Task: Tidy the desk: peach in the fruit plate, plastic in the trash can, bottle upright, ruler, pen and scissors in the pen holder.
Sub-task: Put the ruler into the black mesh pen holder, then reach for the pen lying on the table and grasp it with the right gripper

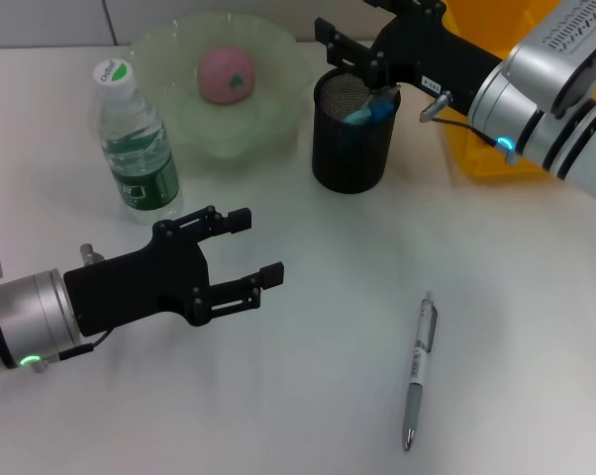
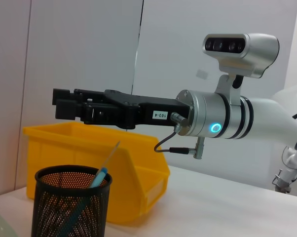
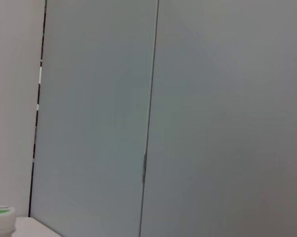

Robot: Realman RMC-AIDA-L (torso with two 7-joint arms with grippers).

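A pink peach (image 1: 226,74) lies in the pale green fruit plate (image 1: 278,59) at the back. To its left the bottle (image 1: 135,143) stands upright; its cap (image 3: 0,215) shows in the right wrist view. The black mesh pen holder (image 1: 352,134) (image 2: 72,202) holds a blue item (image 1: 369,111) (image 2: 96,178); I cannot tell if it is the ruler or the scissors. My right gripper (image 1: 349,54) (image 2: 64,102) hovers open just above the holder's rim. The pen (image 1: 420,366) lies on the table at the front right. My left gripper (image 1: 256,245) is open and empty, low at the front left. Some plastic is in view.
A yellow bin (image 1: 486,148) (image 2: 114,163) stands right of the pen holder, behind the right arm. The white table (image 1: 308,327) spreads between the left gripper and the pen. A grey panelled wall (image 3: 153,118) fills the right wrist view.
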